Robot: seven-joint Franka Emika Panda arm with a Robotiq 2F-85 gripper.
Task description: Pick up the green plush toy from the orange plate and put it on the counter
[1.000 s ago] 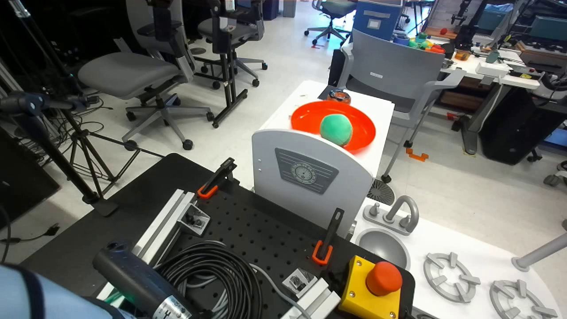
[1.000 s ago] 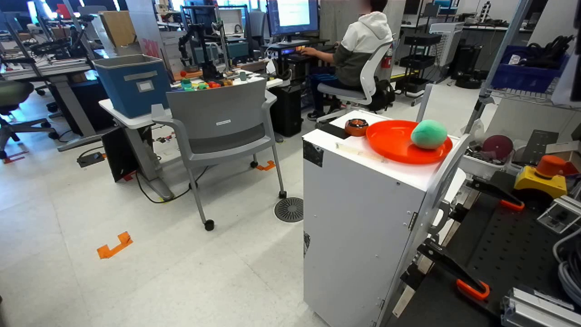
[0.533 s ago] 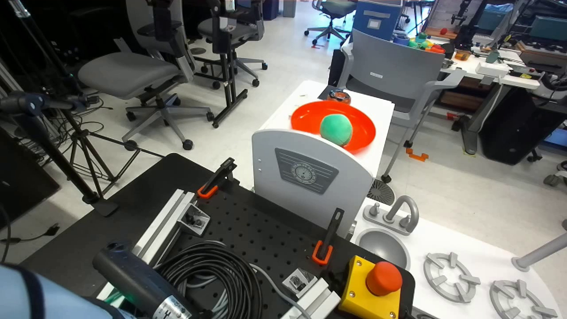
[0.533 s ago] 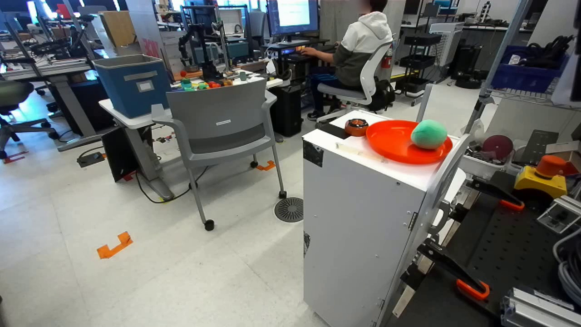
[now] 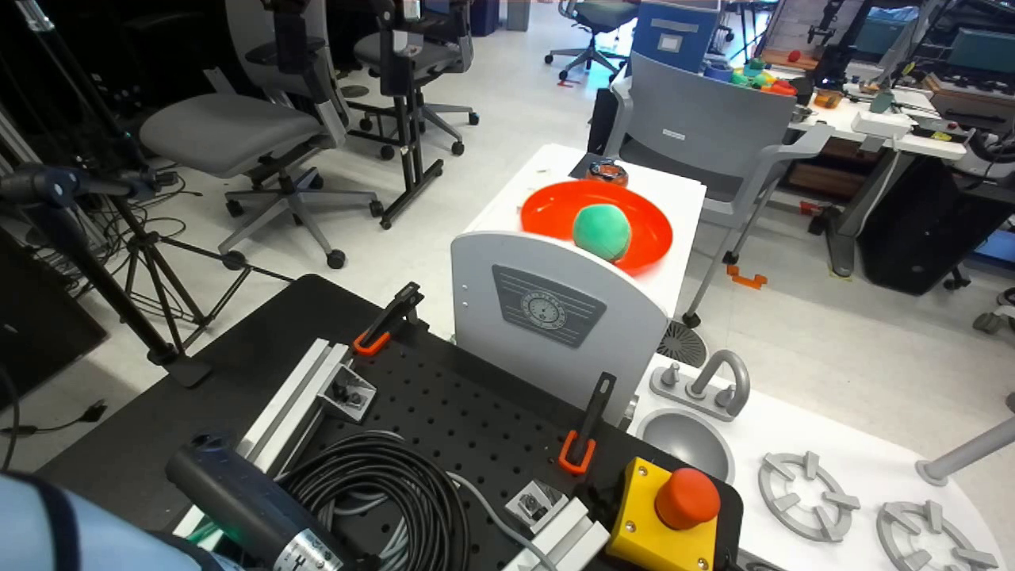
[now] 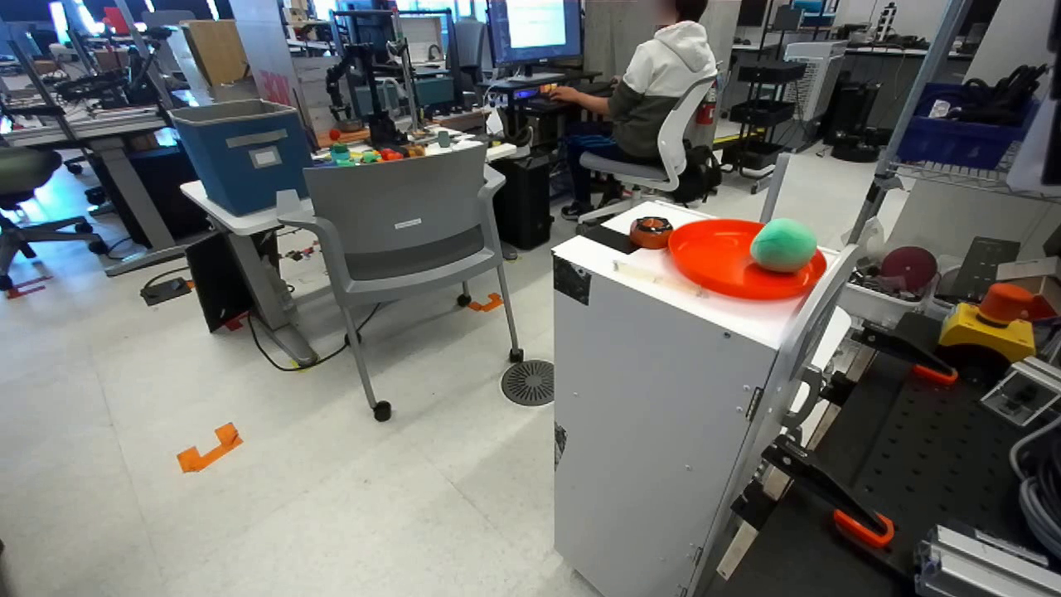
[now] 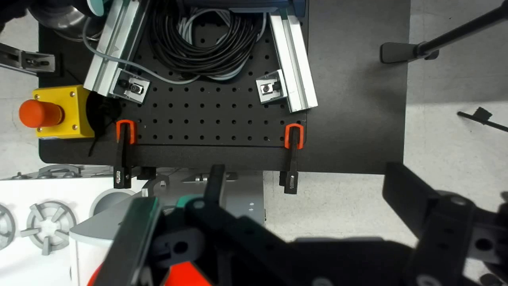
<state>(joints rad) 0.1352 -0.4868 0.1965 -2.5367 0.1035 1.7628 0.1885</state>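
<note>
End effector [image 7: 307,182], spread wide, hangs well apart from the green plush toy [image 5: 601,230].

Mostly black, this gripper [image 7: 307,186] in the wrist view, with blocky, flat-faced fingers [image 7: 406,194] showing a little blurred, and look at those round screw heads [image 7: 458,200] studding the dark links [image 7: 258,234]! Grey plates [image 7: 192,238] lower down, each pierced by a round black hole, and over in an exterior view it's the arm [image 5: 119,531], smooth pale blue, crossed by black bands [image 5: 62,523]
</note>
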